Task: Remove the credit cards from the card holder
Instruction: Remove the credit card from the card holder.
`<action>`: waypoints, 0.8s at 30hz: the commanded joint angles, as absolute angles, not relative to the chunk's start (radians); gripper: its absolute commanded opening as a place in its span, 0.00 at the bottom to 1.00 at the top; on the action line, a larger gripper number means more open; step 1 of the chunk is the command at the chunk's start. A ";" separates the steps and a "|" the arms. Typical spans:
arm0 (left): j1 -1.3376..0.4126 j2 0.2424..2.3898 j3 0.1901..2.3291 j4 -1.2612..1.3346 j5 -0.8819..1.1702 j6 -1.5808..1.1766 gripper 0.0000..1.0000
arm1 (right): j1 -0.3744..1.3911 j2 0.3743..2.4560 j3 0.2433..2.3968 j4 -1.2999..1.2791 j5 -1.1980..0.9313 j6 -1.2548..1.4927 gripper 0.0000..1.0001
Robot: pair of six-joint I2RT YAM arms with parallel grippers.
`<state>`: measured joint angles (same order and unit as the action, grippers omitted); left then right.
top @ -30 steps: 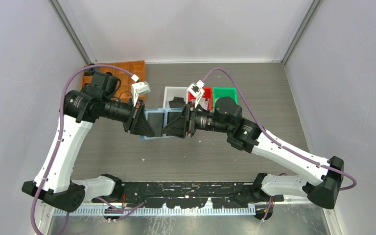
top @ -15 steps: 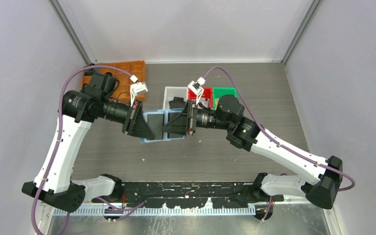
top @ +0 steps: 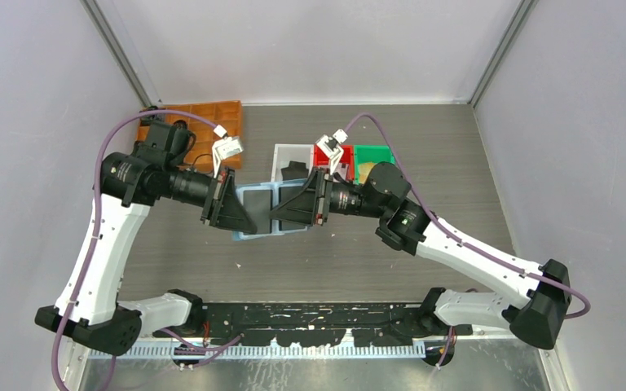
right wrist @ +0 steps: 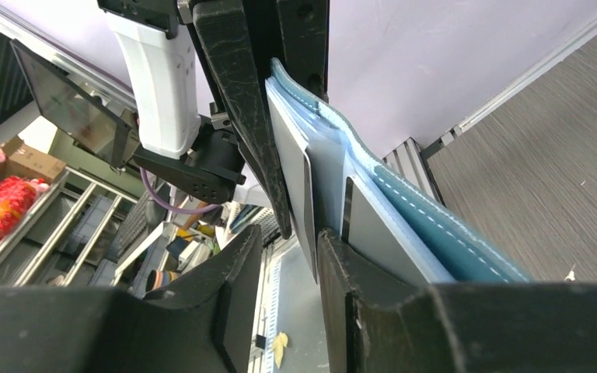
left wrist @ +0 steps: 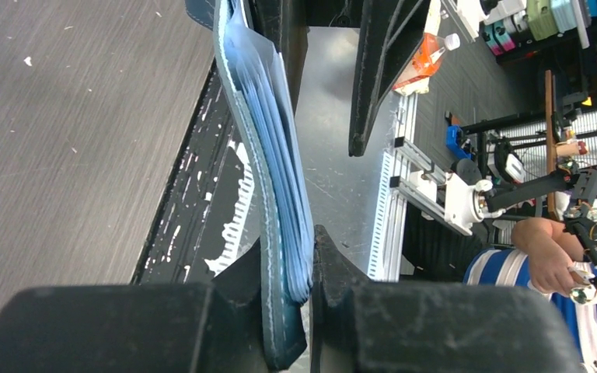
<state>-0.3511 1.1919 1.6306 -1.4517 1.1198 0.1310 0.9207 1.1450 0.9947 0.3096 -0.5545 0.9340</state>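
Grey table point(top: 456, 147), teal card holder point(left wrist: 276, 194) — pale-blue inside — clamped in left jaws, right jaws part-open.

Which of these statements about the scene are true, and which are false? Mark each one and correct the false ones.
1. The left gripper is clamped on the card holder's edge. True.
2. The card holder lies closed and flat on the table. False: it is held open, up off the table, in the left gripper.
3. The right gripper's fingers are pressed together. False: they stand apart, with the edge of one of the credit cards at the gap.
4. A green bin stands beside a red bin. True.
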 commanded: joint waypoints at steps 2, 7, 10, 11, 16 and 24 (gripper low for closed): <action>-0.368 1.172 1.623 -1.364 1.281 0.071 0.07 | 0.925 1.177 0.991 0.468 -0.509 0.977 0.35; -0.368 1.174 1.626 -1.358 1.248 0.064 0.23 | 0.925 1.247 0.969 0.626 -0.546 1.080 0.22; -0.368 1.175 1.641 -1.379 1.247 0.088 0.28 | 0.924 1.244 0.953 0.634 -0.539 1.082 0.15; -0.368 1.176 1.647 -1.386 1.247 0.097 0.28 | 0.923 1.237 0.948 0.631 -0.535 1.077 0.14; -0.368 1.171 1.652 -1.387 1.264 0.109 0.36 | 0.922 1.185 0.932 0.586 -0.517 1.048 0.14; -0.351 1.165 1.652 -1.344 1.312 0.079 0.30 | 0.921 1.137 0.905 0.580 -0.505 1.048 0.15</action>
<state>-0.3614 1.1908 1.6154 -1.4071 1.2045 0.0937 0.9192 1.1805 0.9077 0.5526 -0.5285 1.0691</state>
